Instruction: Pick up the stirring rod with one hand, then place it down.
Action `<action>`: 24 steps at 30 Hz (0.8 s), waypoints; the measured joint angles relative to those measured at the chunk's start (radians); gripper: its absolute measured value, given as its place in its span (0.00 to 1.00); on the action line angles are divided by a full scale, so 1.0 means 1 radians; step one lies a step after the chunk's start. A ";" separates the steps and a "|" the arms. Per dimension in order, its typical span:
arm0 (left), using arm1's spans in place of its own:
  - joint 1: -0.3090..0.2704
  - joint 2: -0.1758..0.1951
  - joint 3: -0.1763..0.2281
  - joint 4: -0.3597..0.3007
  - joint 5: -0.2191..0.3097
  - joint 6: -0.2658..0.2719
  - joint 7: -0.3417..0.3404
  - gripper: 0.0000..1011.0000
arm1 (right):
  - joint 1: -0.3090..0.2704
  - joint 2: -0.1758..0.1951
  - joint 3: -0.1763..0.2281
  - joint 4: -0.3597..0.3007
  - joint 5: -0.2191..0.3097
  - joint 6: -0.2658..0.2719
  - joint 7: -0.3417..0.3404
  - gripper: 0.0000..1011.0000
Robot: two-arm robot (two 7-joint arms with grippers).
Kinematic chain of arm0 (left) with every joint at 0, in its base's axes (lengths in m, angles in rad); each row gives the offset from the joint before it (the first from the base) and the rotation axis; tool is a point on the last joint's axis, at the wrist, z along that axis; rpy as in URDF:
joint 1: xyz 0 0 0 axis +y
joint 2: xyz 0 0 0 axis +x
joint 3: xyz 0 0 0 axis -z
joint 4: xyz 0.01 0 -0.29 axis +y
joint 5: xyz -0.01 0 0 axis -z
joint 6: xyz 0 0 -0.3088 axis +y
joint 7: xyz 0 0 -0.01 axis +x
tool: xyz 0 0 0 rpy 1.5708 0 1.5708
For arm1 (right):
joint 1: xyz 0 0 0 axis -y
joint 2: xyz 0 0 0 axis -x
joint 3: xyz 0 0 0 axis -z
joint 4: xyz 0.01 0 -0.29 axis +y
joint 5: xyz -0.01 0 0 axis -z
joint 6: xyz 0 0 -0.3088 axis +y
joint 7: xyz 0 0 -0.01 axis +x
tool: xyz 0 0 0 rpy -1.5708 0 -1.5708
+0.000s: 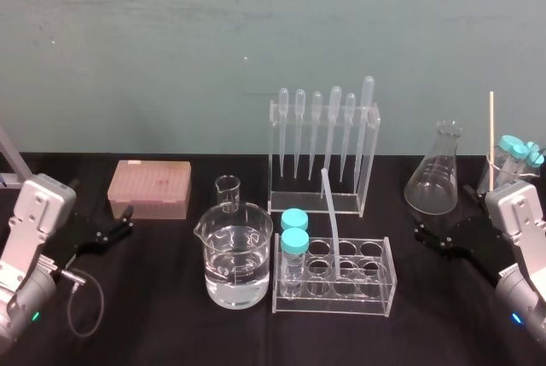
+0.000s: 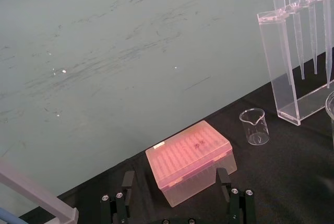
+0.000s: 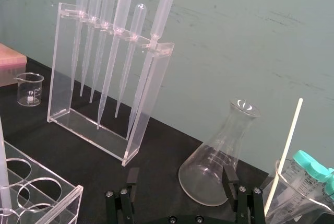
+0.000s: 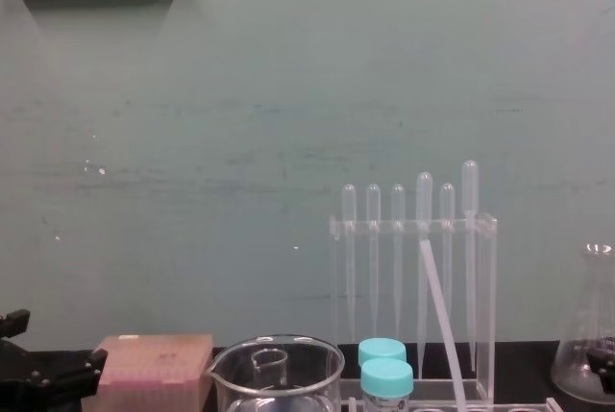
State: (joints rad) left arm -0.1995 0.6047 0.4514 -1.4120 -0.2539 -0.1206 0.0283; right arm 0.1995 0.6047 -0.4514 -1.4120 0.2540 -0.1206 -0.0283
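Observation:
The stirring rod (image 1: 331,225) is a translucent whitish rod leaning in a hole of the clear tube rack (image 1: 388,285) at table centre. It also shows in the chest view (image 4: 437,311) and at the edge of the right wrist view (image 3: 3,172). My right gripper (image 1: 442,228) rests low at the table's right, open, with nothing between its fingers (image 3: 229,174), well to the right of the rod. At the table's left my left gripper (image 1: 115,225) is also open and empty, its fingers (image 2: 128,182) pointing at a pink tip box (image 2: 190,158).
A water-filled beaker (image 1: 237,259) and two teal-capped vials (image 1: 294,242) stand beside the rod. Behind them are a pipette rack (image 1: 324,153) and a small beaker (image 1: 227,191). At the right stand a conical flask (image 1: 437,174) and a beaker holding capped tubes and a thin cream stick (image 1: 491,131).

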 joint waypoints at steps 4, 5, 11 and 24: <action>0.000 0.000 0.000 0.000 0.000 0.000 0.000 0.99 | 0.000 0.000 0.000 0.000 0.000 0.000 0.000 0.99; 0.000 0.000 0.000 0.000 0.000 0.000 0.000 0.99 | 0.000 0.000 0.000 0.000 0.000 0.000 0.000 0.99; 0.000 0.000 0.000 0.000 0.000 0.000 0.000 0.99 | 0.000 0.000 0.000 0.000 0.000 0.000 0.000 0.99; 0.000 0.000 0.000 0.000 0.000 0.000 0.000 0.99 | 0.000 0.000 0.000 0.000 0.000 0.000 0.000 0.99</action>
State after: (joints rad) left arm -0.1996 0.6047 0.4514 -1.4120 -0.2539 -0.1206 0.0283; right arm 0.1995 0.6047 -0.4514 -1.4120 0.2539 -0.1205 -0.0283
